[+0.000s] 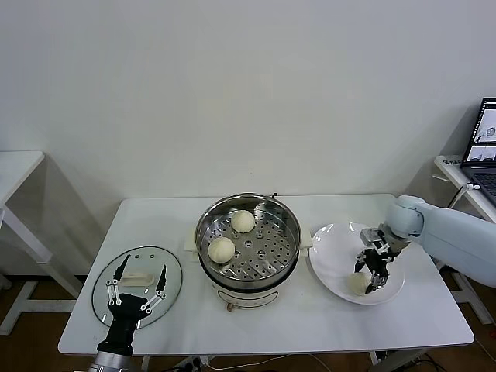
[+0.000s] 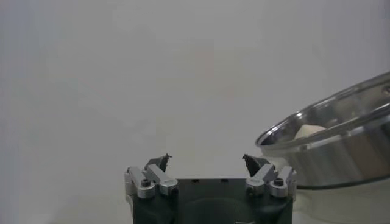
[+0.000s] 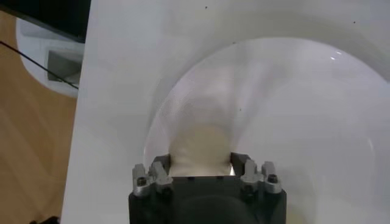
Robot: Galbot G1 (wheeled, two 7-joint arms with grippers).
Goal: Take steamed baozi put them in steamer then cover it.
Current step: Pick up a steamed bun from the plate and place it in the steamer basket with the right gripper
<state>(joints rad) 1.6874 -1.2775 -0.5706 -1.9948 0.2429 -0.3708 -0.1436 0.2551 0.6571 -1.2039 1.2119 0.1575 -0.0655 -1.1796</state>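
On the plate (image 1: 333, 248), the right claw (image 1: 370, 277) straddles one upright baozi (image 1: 356, 284).

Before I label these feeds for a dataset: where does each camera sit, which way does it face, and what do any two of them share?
Head view: on the robot's head, looking forward and down at the table; steamer centre, glass lid under the open left gripper, right gripper over the plate.
Left wrist view: on the left wrist, facing along its open left gripper toward the wall, steamer beside.
Right wrist view: on the right wrist, looking down past the right gripper at a baozi on the plate.
Shared: head and right wrist views both show that baozi.
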